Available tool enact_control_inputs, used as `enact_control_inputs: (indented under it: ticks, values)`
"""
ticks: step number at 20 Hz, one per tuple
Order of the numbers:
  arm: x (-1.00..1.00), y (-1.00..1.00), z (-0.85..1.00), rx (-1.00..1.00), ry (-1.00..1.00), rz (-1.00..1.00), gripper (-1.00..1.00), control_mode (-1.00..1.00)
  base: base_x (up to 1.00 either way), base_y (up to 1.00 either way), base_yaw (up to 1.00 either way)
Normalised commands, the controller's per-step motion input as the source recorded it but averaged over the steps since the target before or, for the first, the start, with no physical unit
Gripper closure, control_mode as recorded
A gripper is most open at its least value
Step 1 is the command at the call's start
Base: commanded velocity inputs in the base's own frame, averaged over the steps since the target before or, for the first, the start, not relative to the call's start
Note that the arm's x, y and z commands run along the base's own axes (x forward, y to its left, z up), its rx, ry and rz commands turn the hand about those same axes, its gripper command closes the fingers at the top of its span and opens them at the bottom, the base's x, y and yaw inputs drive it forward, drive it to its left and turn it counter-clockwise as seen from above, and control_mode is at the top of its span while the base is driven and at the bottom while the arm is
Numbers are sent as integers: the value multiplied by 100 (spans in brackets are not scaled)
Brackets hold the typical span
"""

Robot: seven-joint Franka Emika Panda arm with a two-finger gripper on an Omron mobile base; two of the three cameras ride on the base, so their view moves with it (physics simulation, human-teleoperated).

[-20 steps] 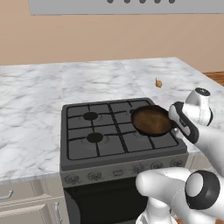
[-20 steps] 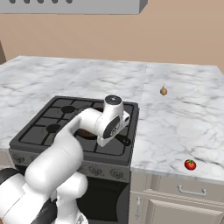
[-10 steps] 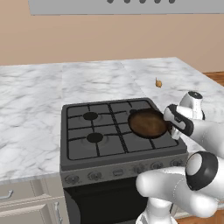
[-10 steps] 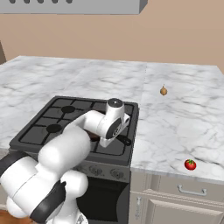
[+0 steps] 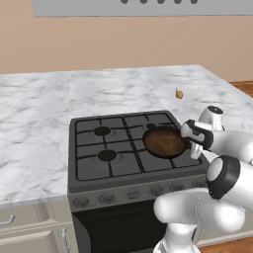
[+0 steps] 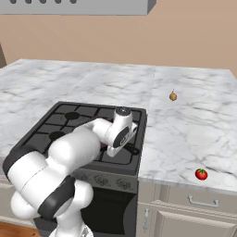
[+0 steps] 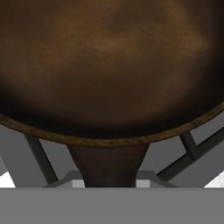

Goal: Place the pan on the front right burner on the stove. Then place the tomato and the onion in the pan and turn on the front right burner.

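1. My pincer point(image 5: 191, 143) was at the pan's point(image 5: 165, 142) right side; it clamped the handle.
2. The pan sat over the stove's point(image 5: 123, 148) near right grate.
3. The onion point(image 6: 173, 96) lay far right on the counter point(image 6: 194, 120), the tomato point(image 6: 201, 174) near right.

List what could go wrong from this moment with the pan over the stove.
1. The pan sits toward the right side of the stove; let go off-centre, it may rock on the grates instead of resting over the front right burner.
2. The tool grips near the handle root, so the pan could twist or tilt.
3. The tomato lies near the counter's front edge; a clumsy pick could roll it off.
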Motion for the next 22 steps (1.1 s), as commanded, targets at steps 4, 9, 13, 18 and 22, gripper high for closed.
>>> enact_control_inputs:
  ticks: [4,9,13,18,22]
  values:
    - [14,7,-22,0,2,0,100,-100,0,0,0]
    - [16,3,-18,0,1,0,100,-100,0,0,0]
    - [17,0,-13,0,0,0,100,-100,0,0,0]
    - [17,0,-11,0,0,0,100,-100,0,0,0]
    - [19,0,-12,0,0,0,100,-100,0,0,0]
